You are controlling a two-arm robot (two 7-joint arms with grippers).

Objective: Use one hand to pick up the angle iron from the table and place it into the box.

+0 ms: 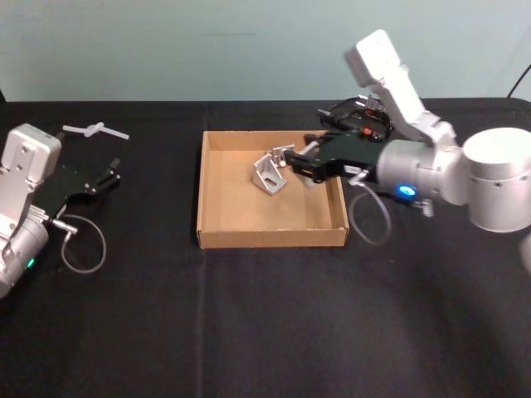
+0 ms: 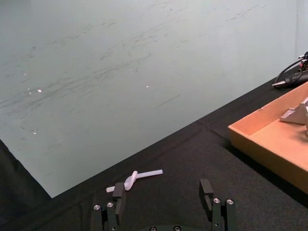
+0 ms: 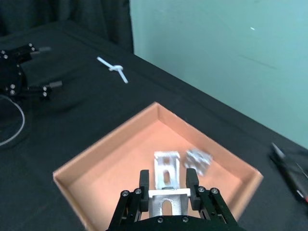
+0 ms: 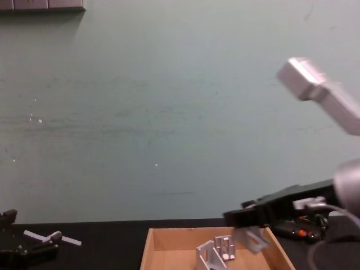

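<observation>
Two angle irons already lie inside the box, one larger bracket near the middle and a smaller one just beside it toward the far wall. Over the box's right side hangs the right gripper, its fingers clamped on a third angle iron, held above the cardboard floor. On the left of the table, the left gripper rests with fingers spread apart, near a white plastic piece.
</observation>
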